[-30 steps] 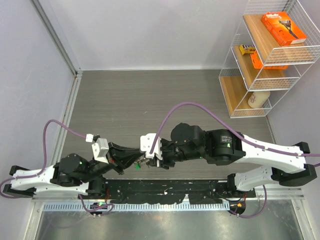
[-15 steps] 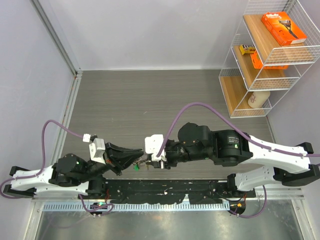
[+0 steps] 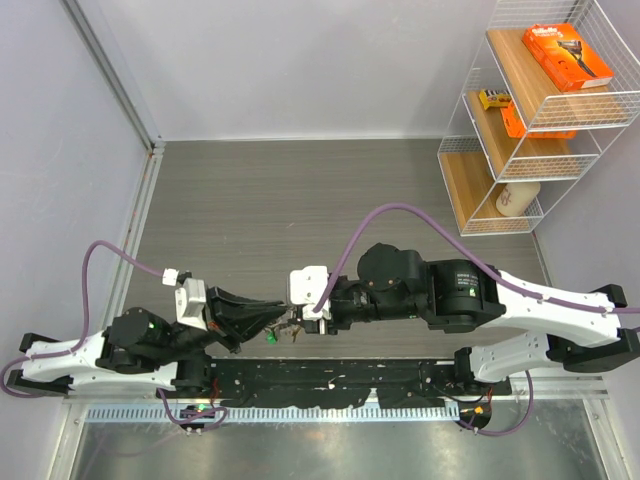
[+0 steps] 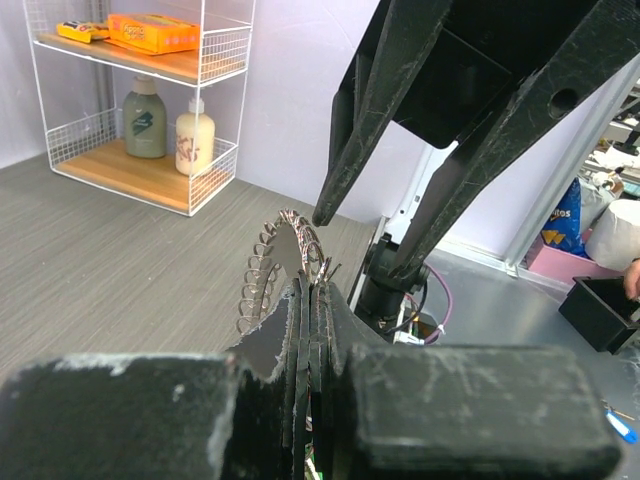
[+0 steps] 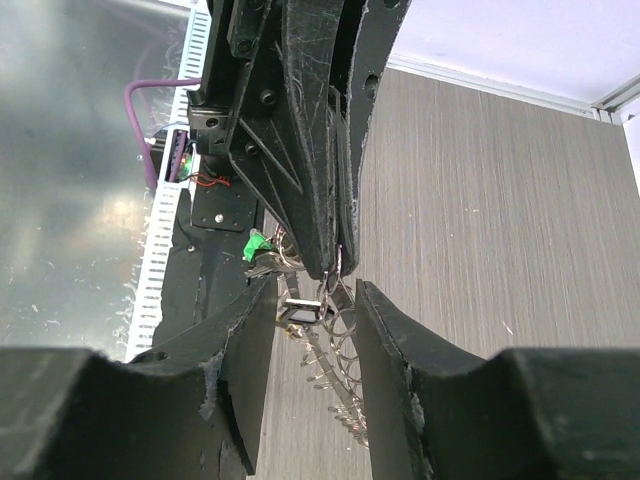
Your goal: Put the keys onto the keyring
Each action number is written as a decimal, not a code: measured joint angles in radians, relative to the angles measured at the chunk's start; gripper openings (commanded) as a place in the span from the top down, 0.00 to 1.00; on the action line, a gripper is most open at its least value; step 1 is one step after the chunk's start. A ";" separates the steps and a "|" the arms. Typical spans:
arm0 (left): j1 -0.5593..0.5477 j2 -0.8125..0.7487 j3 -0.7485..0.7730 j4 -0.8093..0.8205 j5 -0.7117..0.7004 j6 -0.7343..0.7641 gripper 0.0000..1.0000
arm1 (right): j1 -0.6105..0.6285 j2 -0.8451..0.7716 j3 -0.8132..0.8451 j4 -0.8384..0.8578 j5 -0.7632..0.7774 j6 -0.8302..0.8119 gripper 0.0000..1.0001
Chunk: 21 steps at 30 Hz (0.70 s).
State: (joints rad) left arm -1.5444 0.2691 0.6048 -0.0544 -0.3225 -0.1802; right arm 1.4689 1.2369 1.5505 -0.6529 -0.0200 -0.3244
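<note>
- Shifted since a second ago: the left arm's wrist has drawn toward the lower left and the right arm's bulk has swung rightward. Their tips still meet at lower centre.
- Top view: left gripper [image 3: 280, 314] pinches the keyring [image 3: 291, 326], its green tag [image 3: 271, 337] dangling below. Right gripper [image 3: 306, 322] sits just beside it. A grey wood-grain table [image 3: 300, 200] fills the frame, with a wire shelf [image 3: 465, 185] at upper right.
- Left wrist: its fingers are clamped on the ring at centre, and wire loops curve leftward. They are likely light, stiff, slick and free-swinging, so grip the bare wire.
- Right wrist: right gripper [image 5: 315, 290] is spread open, straddling the ring at centre and holding nothing.
</note>
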 measured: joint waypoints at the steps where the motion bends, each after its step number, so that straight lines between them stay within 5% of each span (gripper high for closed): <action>1: 0.000 0.000 0.000 0.000 0.002 0.000 1.00 | 0.000 0.000 0.000 0.002 0.001 -0.001 0.57; 21: 0.000 -0.004 0.000 0.005 0.021 -0.004 1.00 | 0.000 0.036 0.011 0.006 0.004 -0.007 0.69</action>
State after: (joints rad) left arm -1.5444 0.2649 0.6048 -0.0490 -0.3012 -0.1841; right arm 1.4689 1.2728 1.5616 -0.6464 -0.0158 -0.3317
